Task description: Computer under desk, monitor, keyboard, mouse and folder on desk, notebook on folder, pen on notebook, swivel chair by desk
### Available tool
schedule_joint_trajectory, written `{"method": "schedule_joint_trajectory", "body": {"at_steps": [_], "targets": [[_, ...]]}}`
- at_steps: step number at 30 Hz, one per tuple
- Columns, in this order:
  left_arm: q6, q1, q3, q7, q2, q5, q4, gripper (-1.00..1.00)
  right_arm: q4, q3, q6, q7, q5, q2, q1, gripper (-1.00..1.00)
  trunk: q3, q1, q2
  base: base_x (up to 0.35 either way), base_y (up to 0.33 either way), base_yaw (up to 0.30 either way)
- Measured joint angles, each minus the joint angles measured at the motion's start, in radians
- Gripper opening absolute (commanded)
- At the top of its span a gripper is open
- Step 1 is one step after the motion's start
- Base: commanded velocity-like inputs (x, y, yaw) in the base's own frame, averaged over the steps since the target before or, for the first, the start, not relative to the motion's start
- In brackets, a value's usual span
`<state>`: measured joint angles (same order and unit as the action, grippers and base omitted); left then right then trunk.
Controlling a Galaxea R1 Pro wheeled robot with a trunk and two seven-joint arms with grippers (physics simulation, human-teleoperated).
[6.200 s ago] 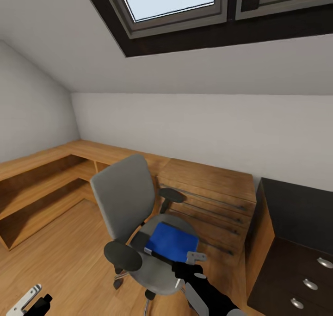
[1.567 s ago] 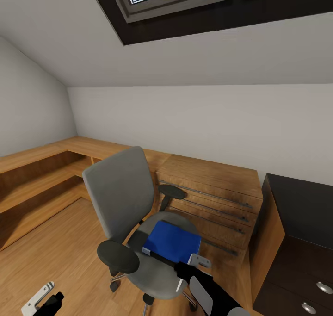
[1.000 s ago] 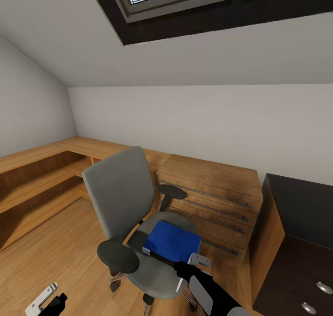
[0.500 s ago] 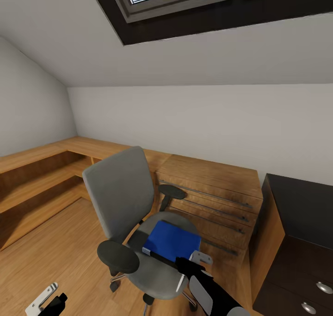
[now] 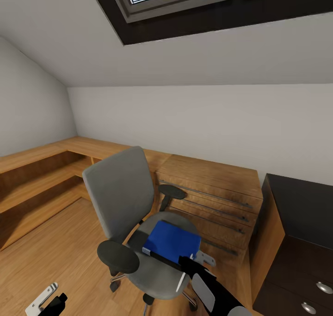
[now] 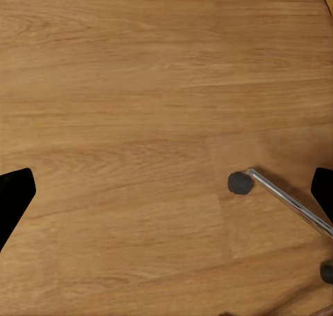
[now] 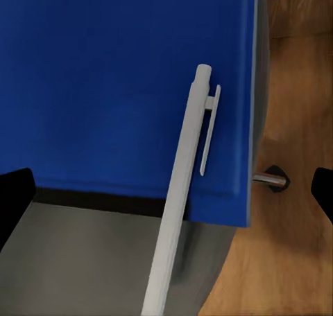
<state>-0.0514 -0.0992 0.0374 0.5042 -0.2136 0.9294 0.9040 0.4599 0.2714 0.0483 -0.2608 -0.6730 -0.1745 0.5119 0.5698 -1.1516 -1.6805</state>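
Right gripper [image 5: 200, 262] hovers with jaws apart over the near edge of the blue folder [image 5: 172, 242] on the swivel chair [image 5: 138, 214] seat; its wrist view reveals the white pen [image 7: 180, 198] across that edge. Left gripper [image 5: 44, 300] hangs open above the floor [image 6: 139, 87].

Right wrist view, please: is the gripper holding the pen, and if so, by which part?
Nothing is held. The right gripper is open, its fingertips wide of the pen, which lies untouched across the edge of the folder.
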Motion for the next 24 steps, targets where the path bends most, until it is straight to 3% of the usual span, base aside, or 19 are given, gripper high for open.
{"method": "schedule_joint_trajectory", "body": {"at_steps": [24], "targets": [[0.000, 0.000, 0.000, -0.001, 0.000, 0.000, 0.000, 1.00, -0.002, -0.013, 0.004, 0.000, -0.005, 0.000, 0.000, 1.00, 0.000, 0.000, 0.000, 0.030, 0.000, 0.000]]}}
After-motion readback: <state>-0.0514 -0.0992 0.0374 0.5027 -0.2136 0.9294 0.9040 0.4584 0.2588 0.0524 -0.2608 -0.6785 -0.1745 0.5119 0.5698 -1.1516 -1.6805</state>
